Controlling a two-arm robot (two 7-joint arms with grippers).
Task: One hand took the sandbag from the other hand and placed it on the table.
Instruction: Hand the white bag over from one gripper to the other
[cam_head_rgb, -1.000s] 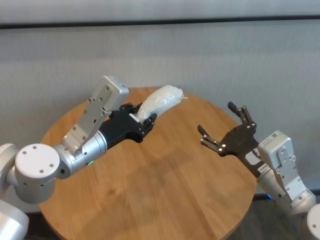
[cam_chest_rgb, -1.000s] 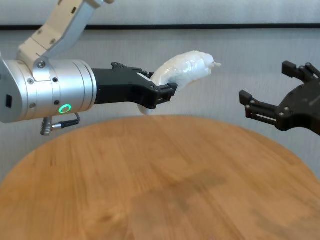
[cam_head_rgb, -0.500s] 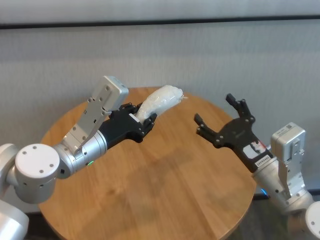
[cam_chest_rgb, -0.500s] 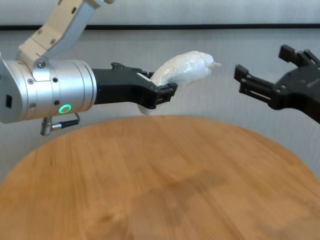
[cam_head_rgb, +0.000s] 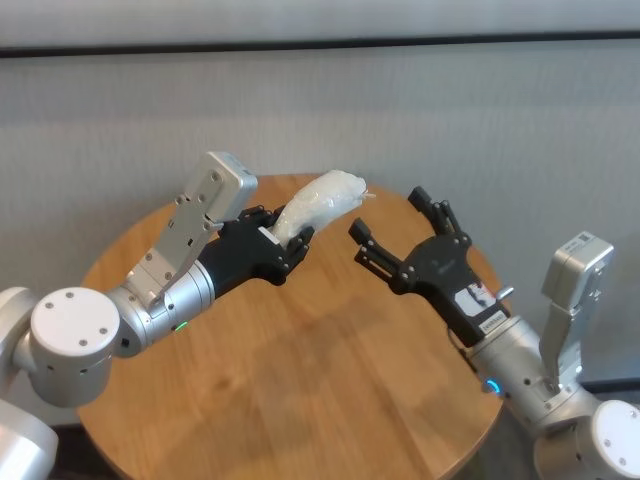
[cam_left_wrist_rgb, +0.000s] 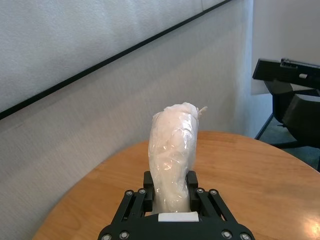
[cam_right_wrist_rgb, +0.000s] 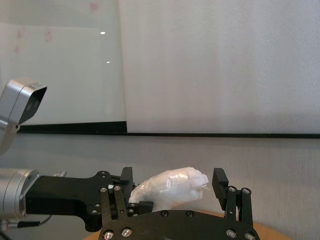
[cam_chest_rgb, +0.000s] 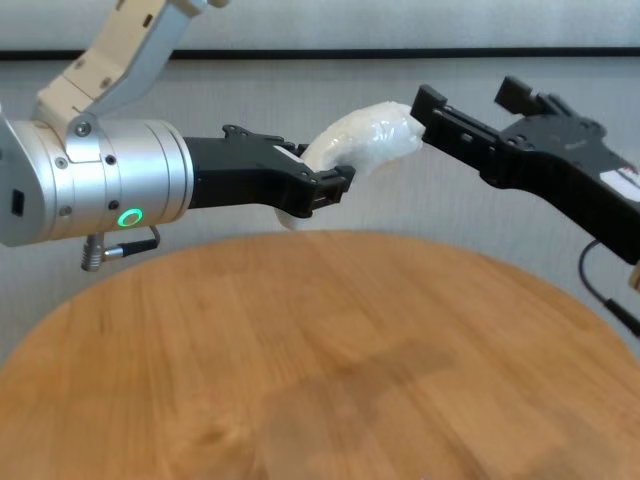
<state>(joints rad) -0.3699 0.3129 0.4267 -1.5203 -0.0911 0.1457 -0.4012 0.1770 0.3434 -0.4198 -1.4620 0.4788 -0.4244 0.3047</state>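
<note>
The sandbag (cam_head_rgb: 318, 203), a white lumpy pouch, sticks up and out from my left gripper (cam_head_rgb: 290, 243), the green-ringed hand, which is shut on its lower end above the round wooden table (cam_head_rgb: 320, 370). My right gripper (cam_head_rgb: 388, 215), on the blue-ringed wrist, stands open just beyond the sandbag's knotted tip. In the right wrist view the sandbag (cam_right_wrist_rgb: 170, 187) lies between that gripper's spread fingers (cam_right_wrist_rgb: 218, 176), which are not closed on it. The chest view shows the sandbag (cam_chest_rgb: 365, 140) with one right finger (cam_chest_rgb: 430, 105) level with its tip.
A grey wall with a dark horizontal strip stands close behind the table's far edge (cam_head_rgb: 300, 180). A black cable (cam_chest_rgb: 600, 290) hangs under the right wrist. Bare wood (cam_chest_rgb: 300, 350) stretches below both grippers.
My right gripper has swung in from the right and up to the sandbag's tip, still open. The left gripper and the sandbag have not moved.
</note>
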